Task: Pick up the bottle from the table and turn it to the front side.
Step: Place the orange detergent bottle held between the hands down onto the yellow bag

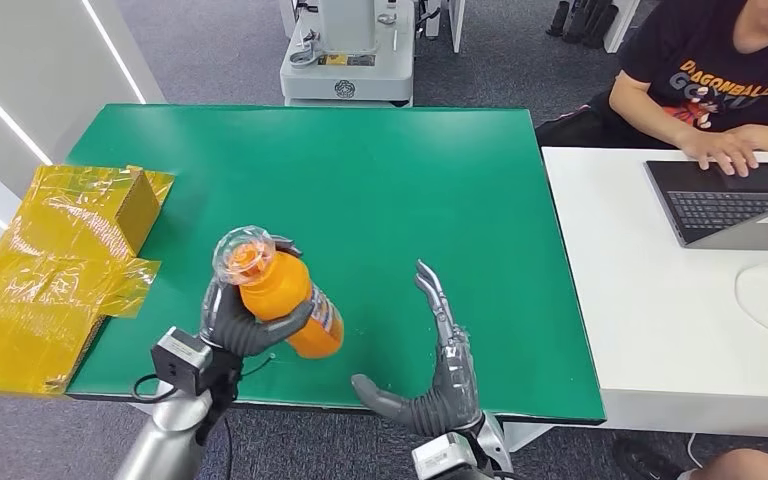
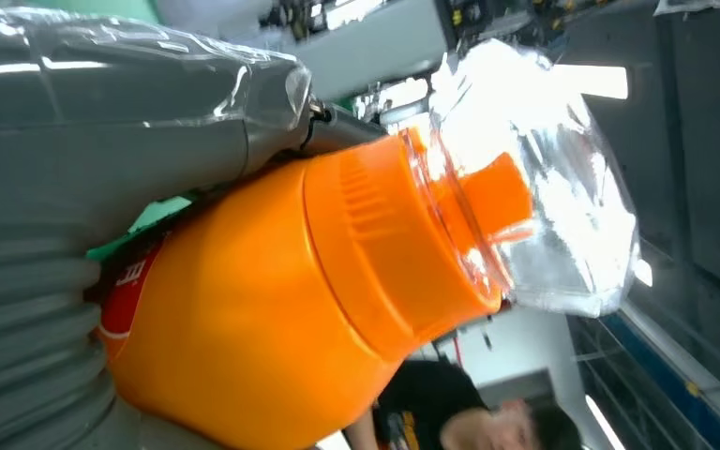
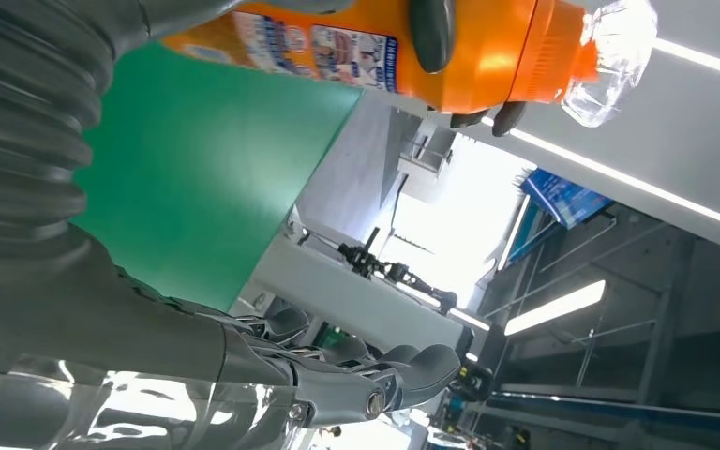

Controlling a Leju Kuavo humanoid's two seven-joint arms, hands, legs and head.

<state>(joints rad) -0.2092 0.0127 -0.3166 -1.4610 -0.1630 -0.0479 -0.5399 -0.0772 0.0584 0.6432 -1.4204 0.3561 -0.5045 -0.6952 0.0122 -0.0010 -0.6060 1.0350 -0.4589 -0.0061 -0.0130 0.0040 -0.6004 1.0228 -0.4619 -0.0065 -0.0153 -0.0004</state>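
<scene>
Head view: left hand (image 1: 245,320) wraps the orange bottle (image 1: 285,295) round its body, lifted off the green bench (image 1: 360,180) near the front edge. Bottle tilted, clear cap pointing up toward the camera, base angled down and to the robot's right. Grip sits mid-body, likely so the bottle can be rotated without the fingers covering the label. Right hand (image 1: 430,370) holds nothing, fingers spread, thumb out, waiting just beside the bottle; probably ready to support or receive it. Yellow wrapped boxes (image 1: 60,250) lie at the bench's left end. A person (image 1: 730,70) sits at the neighbouring white desk with a laptop (image 1: 730,205).

Left wrist view: bottle (image 2: 272,319) close up. Opaque orange body, ribbed orange collar, orange spout under a clear domed cap (image 2: 544,178). A sliver of red label shows by the palm.

Right wrist view: bottle (image 3: 384,42) seen from its side, dark fingers (image 3: 431,28) of the left hand across it. Printed label with blue and white panels faces this camera. Right hand's own fingers (image 3: 375,375) lie apart, touching nothing.
</scene>
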